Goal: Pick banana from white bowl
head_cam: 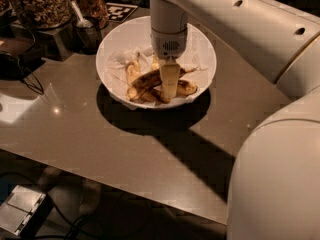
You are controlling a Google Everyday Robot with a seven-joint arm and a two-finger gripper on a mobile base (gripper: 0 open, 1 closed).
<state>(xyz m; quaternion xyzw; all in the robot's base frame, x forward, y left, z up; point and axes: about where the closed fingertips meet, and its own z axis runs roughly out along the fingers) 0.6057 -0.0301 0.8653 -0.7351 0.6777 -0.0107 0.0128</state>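
The white bowl (112, 44) stands at the back of the brown table, lined with crumpled white paper. Several bananas lie in it. The banana (146, 78) is the long one with heavy brown streaks; it lies across the bowl's middle with its thin dark stem pointing right. Shorter, paler bananas (132, 70) lie beside and under it. My gripper (169, 84) hangs straight down from the arm into the bowl, right over the middle of the banana, at banana height. It hides that part of the banana.
A small dark cup with a spoon (88, 30) and jars of nuts (37, 4) stand left of the bowl. A black cable (22, 74) lies at the table's left. My arm's large body fills the right. A grey box (22, 210) sits on the floor.
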